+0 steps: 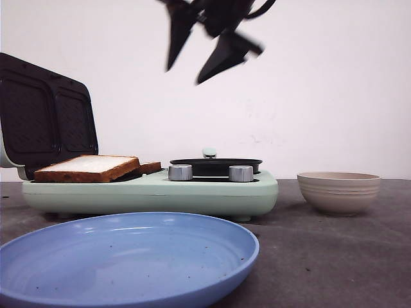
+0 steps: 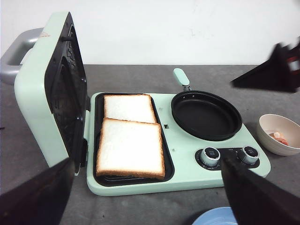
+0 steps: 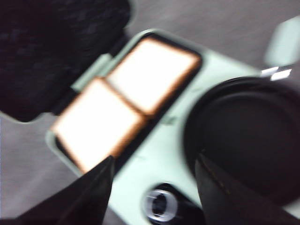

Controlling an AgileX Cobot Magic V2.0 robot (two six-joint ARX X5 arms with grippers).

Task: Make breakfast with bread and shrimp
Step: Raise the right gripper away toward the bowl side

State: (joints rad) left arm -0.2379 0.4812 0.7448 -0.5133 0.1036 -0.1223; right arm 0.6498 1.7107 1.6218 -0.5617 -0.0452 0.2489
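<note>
While both slices of bread (image 2: 130,147) sit in the press, my right fingers (image 3: 154,187), apart and empty, should approach the shrimp (image 2: 280,138) bowl (image 1: 338,191) slowly.

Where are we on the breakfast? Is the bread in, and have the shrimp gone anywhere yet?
Done: both slices of bread lie side by side on the open sandwich maker.

In hand: nothing. The right hand is open and empty above the appliance, and the left hand is open too.

Left: the shrimp are in the bowl; the round pan and blue plate hold nothing yet.
</note>
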